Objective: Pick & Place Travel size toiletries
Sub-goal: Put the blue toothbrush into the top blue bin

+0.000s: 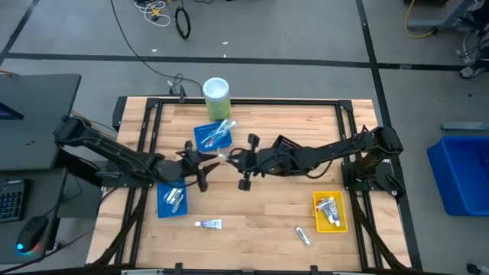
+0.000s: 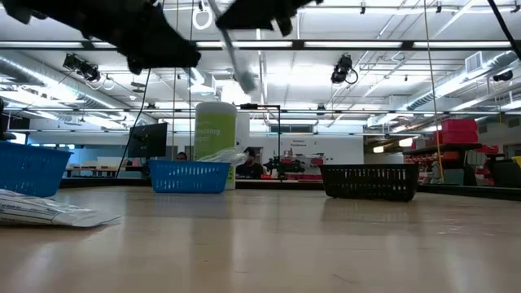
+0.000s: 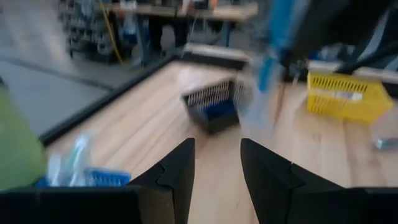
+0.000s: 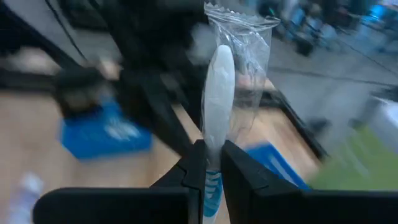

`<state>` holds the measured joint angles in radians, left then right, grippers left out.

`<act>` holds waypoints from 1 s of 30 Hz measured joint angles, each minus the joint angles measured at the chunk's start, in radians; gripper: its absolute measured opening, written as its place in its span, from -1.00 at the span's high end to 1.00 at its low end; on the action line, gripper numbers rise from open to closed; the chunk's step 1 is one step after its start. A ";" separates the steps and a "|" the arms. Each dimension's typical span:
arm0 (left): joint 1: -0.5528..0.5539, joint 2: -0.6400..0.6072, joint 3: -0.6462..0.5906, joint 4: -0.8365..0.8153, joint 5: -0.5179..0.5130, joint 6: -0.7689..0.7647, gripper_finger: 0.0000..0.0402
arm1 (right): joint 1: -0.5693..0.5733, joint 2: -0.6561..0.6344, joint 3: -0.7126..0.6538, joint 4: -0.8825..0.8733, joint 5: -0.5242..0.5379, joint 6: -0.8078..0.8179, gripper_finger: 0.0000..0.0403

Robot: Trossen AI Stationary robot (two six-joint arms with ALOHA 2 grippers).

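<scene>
The right gripper (image 4: 210, 163) has its fingers clamped on a wrapped toothbrush (image 4: 217, 93), which stands up from between them in a clear crinkled sleeve, white handle with blue print near the grip. In the high view this gripper (image 1: 229, 156) hangs over the middle of the desk (image 1: 260, 218), and the toothbrush (image 1: 222, 156) points toward the left gripper (image 1: 200, 168), which faces it from just beside, fingers (image 3: 177, 171) spread apart with nothing between them. In the low view both grippers are high above the desk and the toothbrush (image 2: 234, 59) slants down between them.

Close behind the two grippers sits a blue tray (image 1: 201, 131) with more wrapped toothbrushes (image 1: 221, 134) sticking out of it, and behind that, at the desk's far edge, a tall green-and-white cylinder (image 1: 216, 95). A black tray (image 1: 284, 143) lies partly under the right arm. Beneath the left gripper, toward the near side, a second blue tray (image 1: 162, 205) holds a few pale packets (image 1: 175, 198). At the right near corner a yellow tray (image 1: 341, 221) carries small white tubes (image 1: 330, 209).

Two items lie loose on the bare wood near the front edge: a white tube with blue print (image 1: 208, 224) roughly in the middle, and a small wrapped piece (image 1: 303, 236) further right, between it and the yellow tray; what the latter is cannot be told. Off the desk to the right stands a large blue bin (image 1: 462, 176) on the floor.
</scene>
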<state>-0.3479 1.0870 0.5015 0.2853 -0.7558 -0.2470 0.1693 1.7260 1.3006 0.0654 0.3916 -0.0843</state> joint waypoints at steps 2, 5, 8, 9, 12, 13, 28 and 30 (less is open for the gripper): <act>0.013 0.034 0.000 0.096 0.014 0.047 0.32 | -0.005 0.000 0.000 0.063 -0.066 0.014 0.81; 0.024 0.079 -0.002 0.196 0.074 0.120 0.32 | -0.006 0.000 0.000 0.099 -0.112 0.020 0.81; 0.029 0.110 -0.001 0.278 0.127 0.172 0.32 | -0.006 0.000 0.000 0.097 -0.112 0.016 0.81; 0.029 0.119 -0.001 0.290 0.136 0.181 0.32 | -0.006 0.000 0.000 0.094 -0.112 0.016 0.81; 0.029 0.134 -0.001 0.316 0.156 0.199 0.32 | -0.005 0.000 0.000 0.092 -0.112 0.015 0.81; 0.029 0.138 -0.001 0.316 0.164 0.199 0.32 | -0.005 0.000 0.000 0.092 -0.112 0.015 0.81; 0.064 0.140 0.000 0.327 0.225 0.198 0.32 | -0.018 0.000 0.000 0.077 -0.145 -0.002 0.80; 0.073 0.140 0.000 0.347 0.257 0.208 0.32 | -0.023 0.000 0.000 0.080 -0.150 -0.002 0.80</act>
<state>-0.2747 1.2266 0.5011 0.6324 -0.4986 -0.0393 0.1463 1.7256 1.3003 0.1458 0.2413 -0.0864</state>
